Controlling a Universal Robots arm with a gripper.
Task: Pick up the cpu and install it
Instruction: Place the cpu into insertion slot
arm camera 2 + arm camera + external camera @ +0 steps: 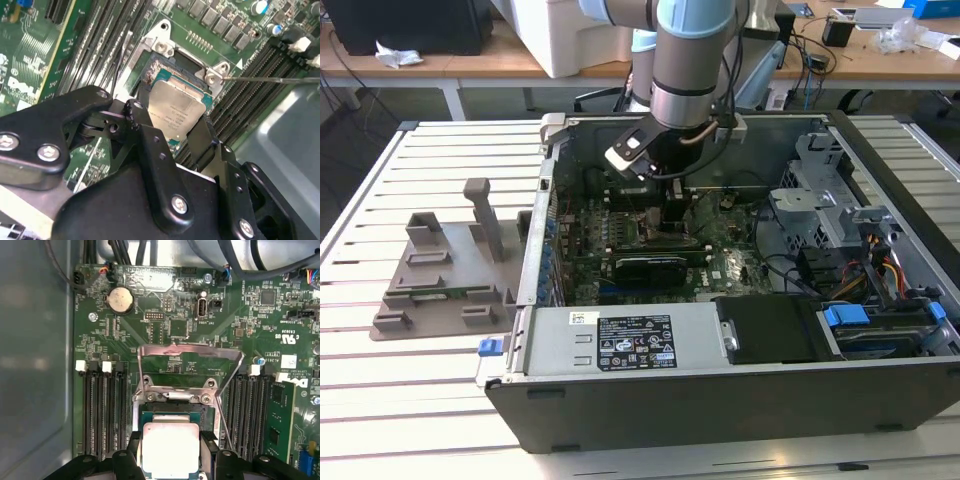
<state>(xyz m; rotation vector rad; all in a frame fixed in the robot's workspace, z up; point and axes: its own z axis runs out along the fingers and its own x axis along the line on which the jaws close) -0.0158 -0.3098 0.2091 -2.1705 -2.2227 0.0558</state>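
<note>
First wrist view gives us the clearest look: the small flat square cpu with its pale silvery metal top [171, 446] is clasped between the two black fingers [132, 452] of the pincer [171, 455], which is closed onto the chip's opposite edges. The chip hangs directly over the open square socket [172, 413] on the green motherboard [165, 325]; whether it already touches the socket bed we cannot tell. The silvery hinged load frame [190, 352] stands raised on the far side of the socket, and long black memory slots [102, 410] run along both flanks.

We judge the pick-up done and the installing in hand. Seating calls for the chip to be level, with its edges square to the socket walls and very little force, since the fingers have scant room beside the rim.

In the exterior view the grey robot arm [685, 60] reaches down into a dark grey computer case [720, 400] lying open on a white slatted table [440, 400]. A grey plastic fixture [445, 270] sits on the table to the exterior view's left of the case. Wooden desks [470, 60] with cables stand at the far side of the room.
</note>
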